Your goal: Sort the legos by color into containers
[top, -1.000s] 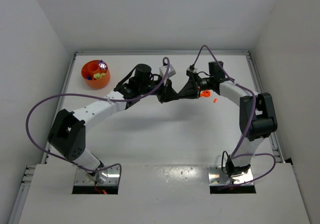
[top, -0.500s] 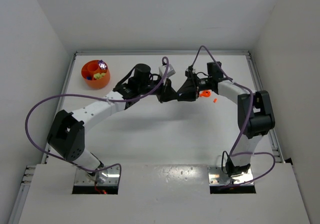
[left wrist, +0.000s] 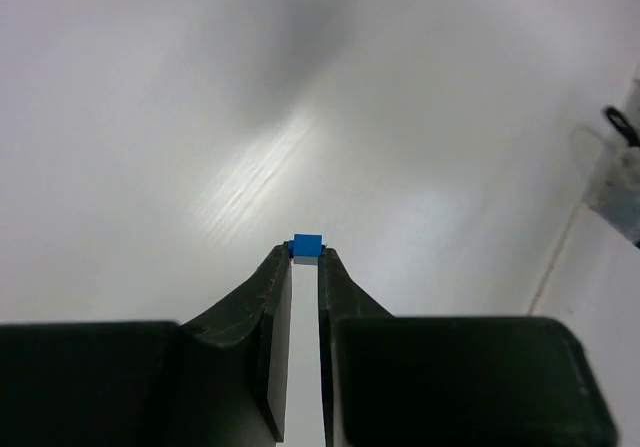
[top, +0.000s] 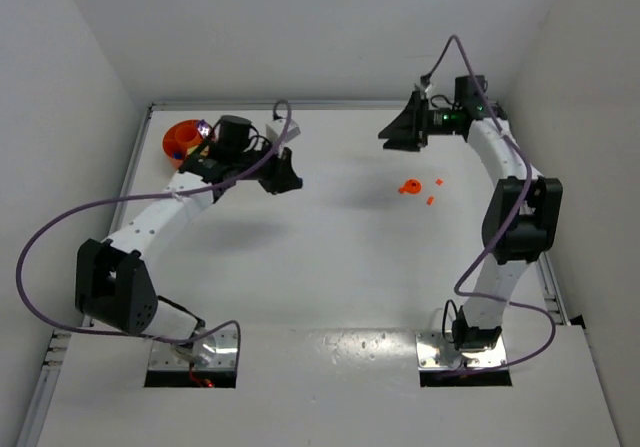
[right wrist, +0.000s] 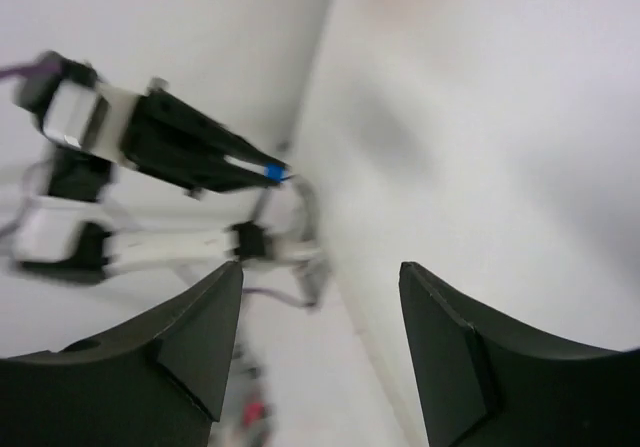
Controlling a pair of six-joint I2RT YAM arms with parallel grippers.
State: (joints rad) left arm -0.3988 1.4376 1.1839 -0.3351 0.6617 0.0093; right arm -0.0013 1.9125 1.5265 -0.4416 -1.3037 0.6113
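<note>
**As the Left Fingers Pinched a Blue Brick, the Right Ones Stood Wide**

Where the flat white table point(top: 330, 257) met the plain white walls point(top: 300, 27) of its boxed-in enclosure, both arms reached toward the far edge, well apart from each other. The left gripper point(left wrist: 304, 259) was almost closed. Its dark fingers point(left wrist: 272, 297) pinched a small blue plastic brick point(left wrist: 306, 244) at their very tips, off the surface.

That arm crossed over part of a small round orange bowl point(top: 170, 139) in the far left corner, where a few coloured bits showed inside. The right gripper point(right wrist: 320, 267) stood wide apart and held nothing, raised near the far right corner and facing the left arm.

Three small orange plastic bricks point(top: 409, 186) lay loose and close together on the table, nearer the right arm, one larger than the other two. The tabletop was smooth, with a soft sheen and faint grey shadows under the arms. Purple cables point(top: 60, 227) looped beside each arm.
</note>
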